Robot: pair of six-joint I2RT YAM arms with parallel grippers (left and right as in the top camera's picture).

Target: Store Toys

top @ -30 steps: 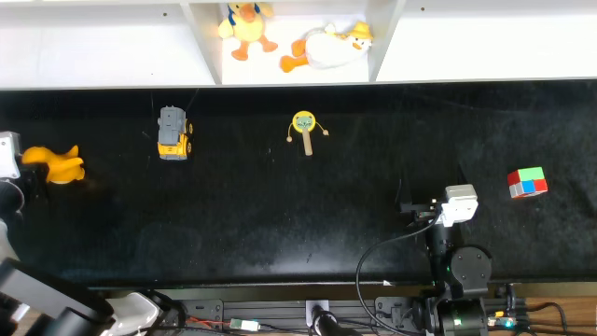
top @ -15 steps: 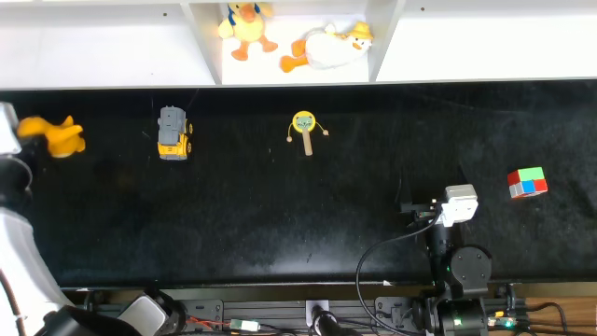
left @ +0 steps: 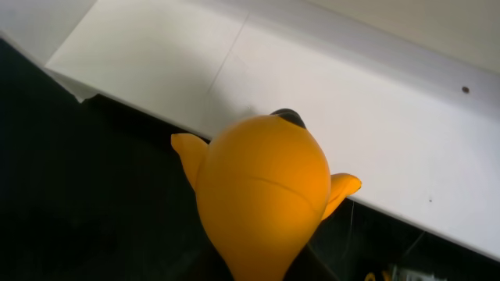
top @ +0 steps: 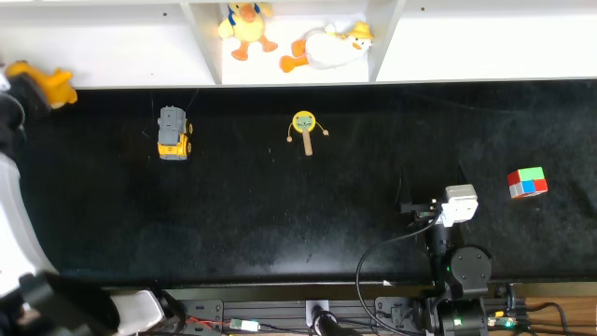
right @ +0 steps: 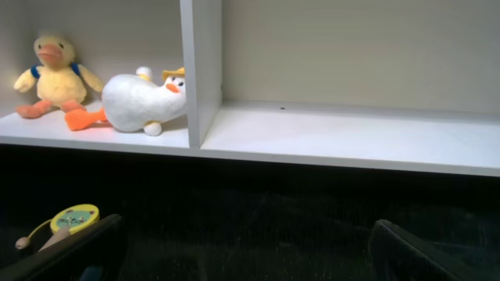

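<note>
While the left gripper (top: 25, 87) pinches an orange toy (left: 264, 195), it holds the toy lifted at the front edge of the white shelf (left: 336, 101), by the left compartment. The right gripper (right: 250, 261) sits well above the black table (top: 280, 224) near its front right, fingers spread wide with nothing between them, facing the shelf. The middle compartment holds a yellow plush duck (top: 247, 26) and a white plush duck (top: 326, 47) lying on its side. On the table lie a toy truck (top: 173, 133), a rattle (top: 304, 126) and a coloured cube (top: 527, 183), all well apart.
</note>
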